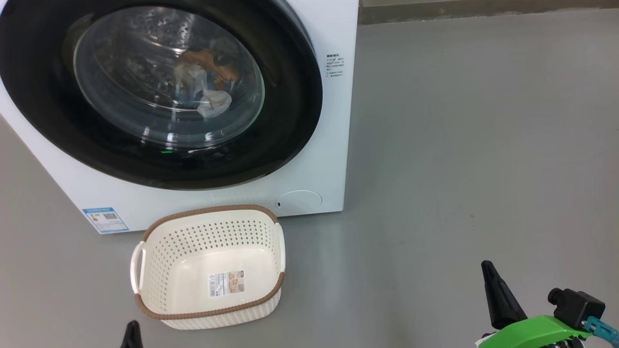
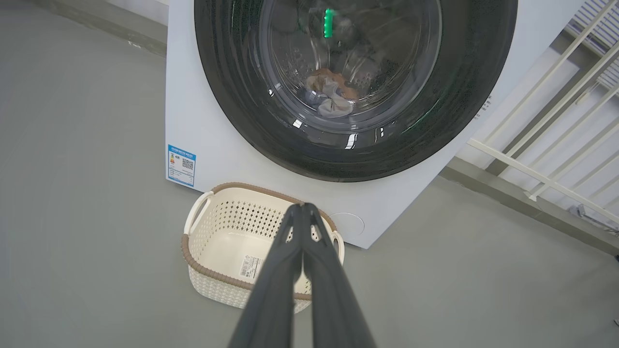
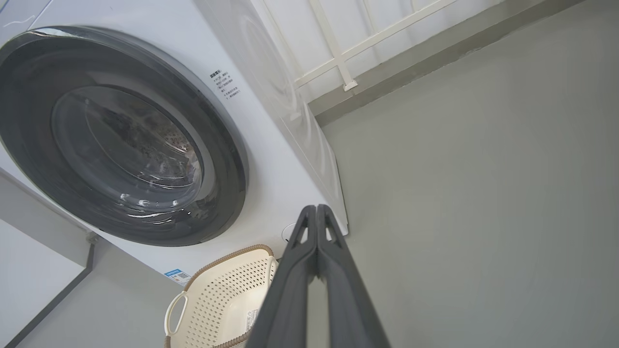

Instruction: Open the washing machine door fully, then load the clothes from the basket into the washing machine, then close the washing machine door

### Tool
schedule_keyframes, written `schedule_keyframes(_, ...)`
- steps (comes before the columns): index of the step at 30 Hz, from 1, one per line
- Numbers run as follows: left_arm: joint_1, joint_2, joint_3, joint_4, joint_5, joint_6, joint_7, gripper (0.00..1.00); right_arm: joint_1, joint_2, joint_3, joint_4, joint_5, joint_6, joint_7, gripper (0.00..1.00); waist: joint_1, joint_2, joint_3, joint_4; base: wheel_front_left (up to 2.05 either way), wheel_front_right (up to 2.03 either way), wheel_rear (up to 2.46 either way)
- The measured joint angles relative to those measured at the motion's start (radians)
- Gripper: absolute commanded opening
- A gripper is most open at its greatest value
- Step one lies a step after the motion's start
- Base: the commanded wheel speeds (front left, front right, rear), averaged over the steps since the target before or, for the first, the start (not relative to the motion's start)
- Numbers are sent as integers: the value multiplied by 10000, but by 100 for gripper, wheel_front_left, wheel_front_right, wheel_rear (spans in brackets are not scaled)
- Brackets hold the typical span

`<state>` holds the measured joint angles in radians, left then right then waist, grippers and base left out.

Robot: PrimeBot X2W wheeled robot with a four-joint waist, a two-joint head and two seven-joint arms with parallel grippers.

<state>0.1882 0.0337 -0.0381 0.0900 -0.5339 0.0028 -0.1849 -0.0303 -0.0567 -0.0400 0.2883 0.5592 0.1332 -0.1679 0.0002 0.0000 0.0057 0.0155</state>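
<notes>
Nearest the robot, the left gripper (image 2: 303,207) is hanging low over the grey floor (image 1: 459,145), its two dark fingers pressing tip to tip and holding nothing. The right gripper (image 3: 316,208) is hovering off to the right, likewise pinched together and carrying nothing. Just beyond the left gripper, the basket (image 1: 193,241) is sitting upright on the floor, its bare bottom showing a label sticker (image 1: 226,283). Close behind it the washing machine (image 1: 333,145) is standing, with a blue label sticker (image 1: 105,220) low on its left and a round filter cap (image 1: 299,200) low on its right. The washing machine door (image 1: 290,96) is lying closed against the white front. Through its glass the clothes (image 1: 208,96) are resting inside the drum as a pale and orange-brown bundle. Farthest off, a white railing (image 2: 546,159) is running along the wall.
</notes>
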Motion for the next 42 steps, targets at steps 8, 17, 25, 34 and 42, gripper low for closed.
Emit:
schedule_keyframes(8,-296,42,13,127,-926,-90,186,0,-5,12,-59,-12,809,0,186,0,0,0,-2,-13,0,0,0)
schedule_keyframes(17,-428,73,42,272,-2002,-247,431,0,-17,21,-132,-21,1814,0,483,0,0,0,-4,-27,0,0,0)
schedule_keyframes(25,-617,138,84,403,-2794,-316,612,0,-53,29,-224,-31,2591,0,702,0,0,0,-6,-39,0,0,0)
schedule_keyframes(34,-817,153,142,560,-3854,-426,836,0,-70,46,-330,-40,3488,0,957,0,-1,0,-8,-54,0,0,0)
schedule_keyframes(42,-1026,188,207,702,-4730,-527,1035,0,-75,54,-389,-50,4424,0,1177,0,-1,0,-10,-66,0,0,0)
